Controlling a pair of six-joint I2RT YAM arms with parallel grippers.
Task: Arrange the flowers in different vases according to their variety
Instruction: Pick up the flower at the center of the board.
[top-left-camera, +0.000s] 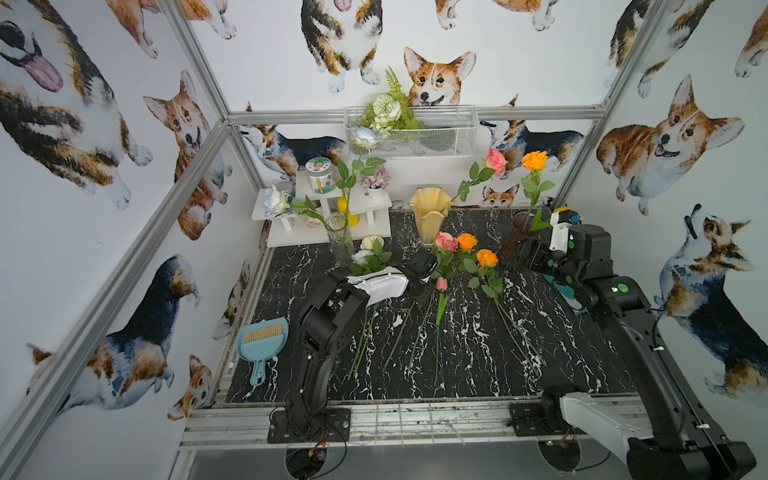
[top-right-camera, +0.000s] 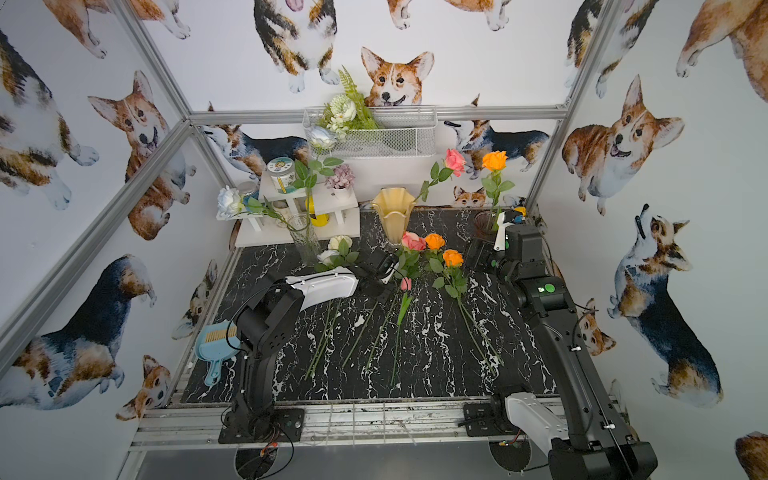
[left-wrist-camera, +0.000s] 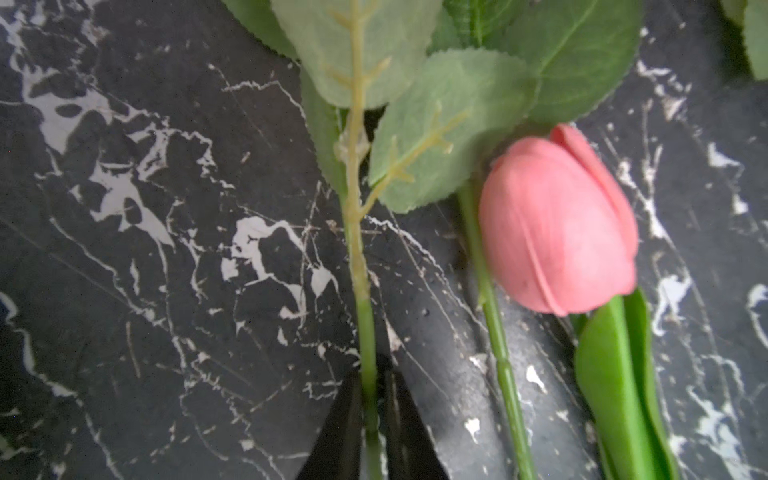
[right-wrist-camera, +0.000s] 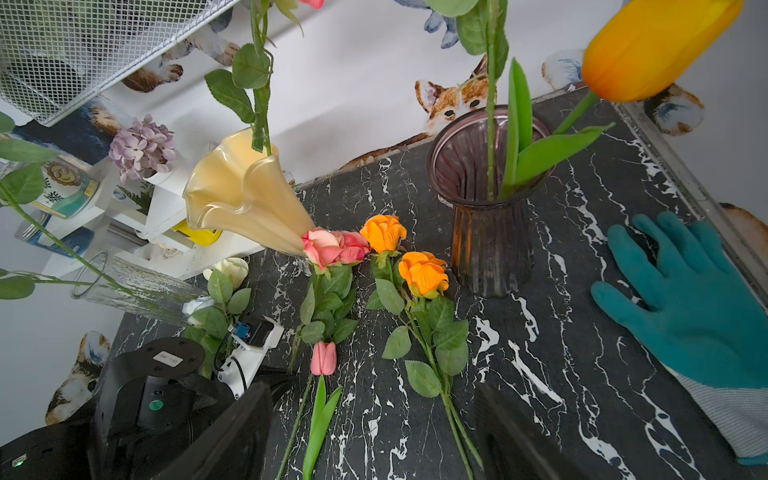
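My left gripper (left-wrist-camera: 370, 399) is shut on the green stem of a pink rose (top-left-camera: 445, 241) lying on the black marble table, beside the pink tulip (left-wrist-camera: 557, 224). In a top view this gripper (top-left-camera: 419, 289) sits low between the white roses (top-left-camera: 371, 243) and that pink rose. Two orange roses (top-left-camera: 487, 257) lie to the right. My right gripper (right-wrist-camera: 374, 432) is open and empty, hovering near the dark ribbed vase (right-wrist-camera: 486, 216), which holds an orange rose (top-left-camera: 535, 161) and an orange tulip (right-wrist-camera: 656, 45). The cream vase (top-left-camera: 429, 216) holds a pink rose (top-left-camera: 496, 161). The clear vase (top-left-camera: 340, 239) holds white roses (top-left-camera: 365, 137).
A white shelf (top-left-camera: 328, 230) with jars and a purple hydrangea (top-left-camera: 375, 178) stands at the back left. Above it hangs a wire basket (top-left-camera: 436, 137) with a fern bouquet. A blue dustpan (top-left-camera: 262, 338) lies front left. A teal glove (right-wrist-camera: 698, 299) lies at the right edge.
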